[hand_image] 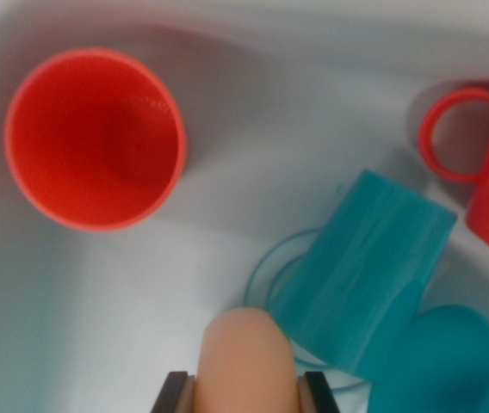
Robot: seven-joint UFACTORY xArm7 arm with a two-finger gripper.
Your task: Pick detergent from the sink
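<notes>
at the bottom centre of the frame i saw the dark fingers (246,394) clamped on either side of the rounded peach-coloured plastic detergent bottle (246,361), its top pointing up the frame. it sat over the pale white sink (141,310). an upright red plastic cup (94,138) stood in the upper left. just right of the bottle lay a tilted teal plastic cup (365,267), with another teal piece (451,361) at lower right. a red handled mug (485,163) was at the right edge.

red cups (95,139) x2 | teal cups (361,271) x2 | peach bottle (247,361) x1
</notes>
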